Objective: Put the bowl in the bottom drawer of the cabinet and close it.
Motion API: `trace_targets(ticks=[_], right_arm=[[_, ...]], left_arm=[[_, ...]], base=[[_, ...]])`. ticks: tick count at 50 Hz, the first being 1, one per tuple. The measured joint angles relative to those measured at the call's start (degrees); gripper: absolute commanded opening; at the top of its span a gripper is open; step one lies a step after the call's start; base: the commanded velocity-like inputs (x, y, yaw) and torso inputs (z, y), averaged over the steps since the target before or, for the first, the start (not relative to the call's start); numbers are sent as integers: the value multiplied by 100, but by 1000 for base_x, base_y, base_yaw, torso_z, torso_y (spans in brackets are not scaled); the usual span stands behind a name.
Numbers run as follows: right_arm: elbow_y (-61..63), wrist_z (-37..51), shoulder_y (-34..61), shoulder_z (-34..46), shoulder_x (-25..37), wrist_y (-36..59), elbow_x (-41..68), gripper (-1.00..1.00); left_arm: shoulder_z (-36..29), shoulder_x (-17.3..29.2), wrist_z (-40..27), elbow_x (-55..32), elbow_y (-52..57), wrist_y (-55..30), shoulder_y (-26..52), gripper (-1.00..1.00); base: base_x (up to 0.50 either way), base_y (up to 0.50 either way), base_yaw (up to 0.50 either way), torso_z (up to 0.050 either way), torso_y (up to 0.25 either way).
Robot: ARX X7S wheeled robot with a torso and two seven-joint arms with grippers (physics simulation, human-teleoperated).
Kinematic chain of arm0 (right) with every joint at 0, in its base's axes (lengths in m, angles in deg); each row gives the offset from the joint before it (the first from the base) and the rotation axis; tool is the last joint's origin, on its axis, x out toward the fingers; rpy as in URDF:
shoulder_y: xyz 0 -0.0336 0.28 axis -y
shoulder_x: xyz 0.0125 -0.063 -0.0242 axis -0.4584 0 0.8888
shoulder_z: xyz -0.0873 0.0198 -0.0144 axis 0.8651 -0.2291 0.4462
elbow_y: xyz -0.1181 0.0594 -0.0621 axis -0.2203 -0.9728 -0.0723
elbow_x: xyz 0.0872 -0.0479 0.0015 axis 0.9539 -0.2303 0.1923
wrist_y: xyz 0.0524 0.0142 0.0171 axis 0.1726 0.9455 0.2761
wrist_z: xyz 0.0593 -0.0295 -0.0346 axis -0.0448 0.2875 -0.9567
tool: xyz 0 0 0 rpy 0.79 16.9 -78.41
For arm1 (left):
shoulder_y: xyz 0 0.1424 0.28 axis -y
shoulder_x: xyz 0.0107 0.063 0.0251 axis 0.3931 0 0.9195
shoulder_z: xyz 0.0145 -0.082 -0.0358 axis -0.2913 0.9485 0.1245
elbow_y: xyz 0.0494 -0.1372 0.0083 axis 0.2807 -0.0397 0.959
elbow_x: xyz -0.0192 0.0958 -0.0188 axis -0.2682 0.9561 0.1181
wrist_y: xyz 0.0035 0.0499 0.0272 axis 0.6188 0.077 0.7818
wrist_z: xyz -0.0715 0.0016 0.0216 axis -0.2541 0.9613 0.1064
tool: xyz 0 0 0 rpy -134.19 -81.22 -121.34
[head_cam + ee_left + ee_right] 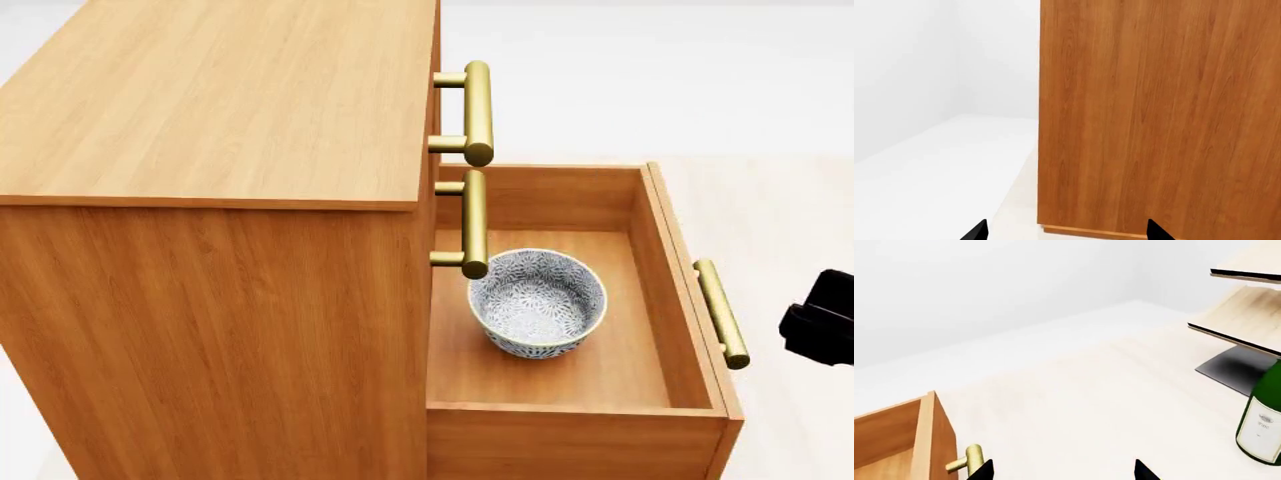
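Bowl (537, 302) upright inside bottom drawer (567, 368), drawer pulled fully out. Right gripper (1063, 471) wide, empty, nr handle (719, 312). Left gripper (1066, 231) wide, empty, facing cabinet (1154, 115) side. Risks: off-centre shove jams drawer; hard slam tips bowl.

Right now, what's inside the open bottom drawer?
Just the bowl, upright on the floor of the bottom drawer, near the cabinet side. The bowl looks empty. The part of the drawer still within the cabinet is hidden.

Both the left end effector (1066, 231) and the right end effector (1063, 471) show spread fingertips holding nothing.
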Motion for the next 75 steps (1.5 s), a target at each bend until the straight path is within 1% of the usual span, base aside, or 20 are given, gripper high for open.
trace_targets(ticks=[19, 39, 59, 75], right_arm=[[-127, 43, -624, -239, -37, -367, -10, 100], [-570, 133, -965, -302, -113, -800, -33, 100], [-1184, 233, -982, -192, -138, -1224, -80, 100], [-1450, 232, -918, -67, -185, -1347, -56, 100]], left_arm=[[-7, 9, -60, 27, 41, -40, -6, 100], [-9, 7, -48, -39, -4, -14, 17, 100], [-6, 29, -71, -46, 16, 4, -4, 100], [-14, 31, -83, -46, 7, 20, -1, 100]], base=[[0, 0, 0, 0, 0], [0, 0, 0, 0, 0], [0, 0, 0, 0, 0], [0, 0, 0, 0, 0]])
